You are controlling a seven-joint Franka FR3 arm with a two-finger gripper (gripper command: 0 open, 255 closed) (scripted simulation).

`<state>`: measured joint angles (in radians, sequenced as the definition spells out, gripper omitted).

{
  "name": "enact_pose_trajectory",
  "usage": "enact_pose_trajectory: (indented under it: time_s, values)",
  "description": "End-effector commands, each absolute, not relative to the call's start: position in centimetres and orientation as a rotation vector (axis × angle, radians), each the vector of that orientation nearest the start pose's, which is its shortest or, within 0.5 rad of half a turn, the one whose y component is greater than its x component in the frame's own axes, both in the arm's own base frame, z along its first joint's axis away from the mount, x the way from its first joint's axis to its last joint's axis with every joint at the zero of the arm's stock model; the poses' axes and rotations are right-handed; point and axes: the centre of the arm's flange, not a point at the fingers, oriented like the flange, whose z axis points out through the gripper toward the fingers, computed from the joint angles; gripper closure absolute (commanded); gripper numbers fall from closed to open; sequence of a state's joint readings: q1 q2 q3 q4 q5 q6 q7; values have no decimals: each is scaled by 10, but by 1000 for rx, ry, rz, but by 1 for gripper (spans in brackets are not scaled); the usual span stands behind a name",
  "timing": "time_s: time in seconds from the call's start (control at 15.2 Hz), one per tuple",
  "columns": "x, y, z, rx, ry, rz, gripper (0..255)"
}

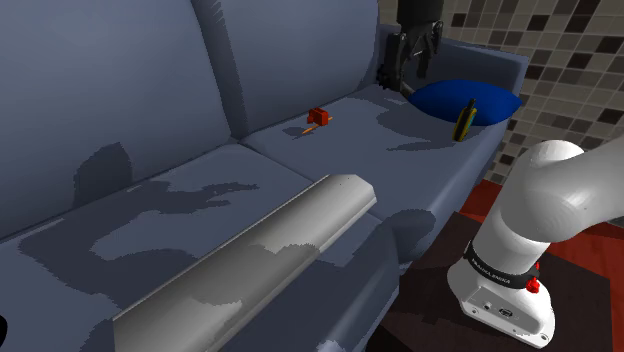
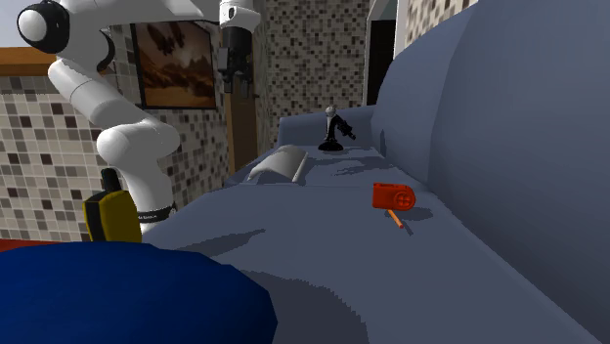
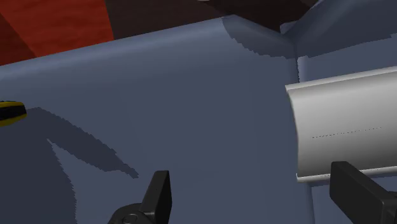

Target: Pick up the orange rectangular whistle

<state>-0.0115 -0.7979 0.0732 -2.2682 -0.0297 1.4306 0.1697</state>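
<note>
The orange rectangular whistle (image 1: 318,117) lies on the blue-grey sofa seat (image 1: 300,170) close to the backrest, with a thin orange cord beside it. In the second exterior view the whistle (image 2: 393,196) rests near the foot of the backrest. My black gripper (image 1: 408,72) hangs high over the seat, up and to the shoulder view's right of the whistle and well apart from it. The gripper (image 2: 238,78) points downward. In the wrist view the gripper (image 3: 257,197) is open, its fingers (image 3: 161,191) wide apart over bare seat fabric, holding nothing.
A blue cushion (image 1: 465,100) sits at the sofa's end with a yellow-and-black object (image 1: 466,120) against it. A grey cylinder (image 1: 260,250) lies along the seat's front. A small black object (image 2: 335,132) stands on the far sofa end. Tiled walls stand behind.
</note>
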Motion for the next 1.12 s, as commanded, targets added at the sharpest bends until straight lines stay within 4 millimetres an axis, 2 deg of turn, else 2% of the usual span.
enact_pose_trajectory:
  time_s: [0.0,1.06]
  values:
    - [289,23,622,-3220,217,52,0]
    - [461,-61,537,-3186,94,17,0]
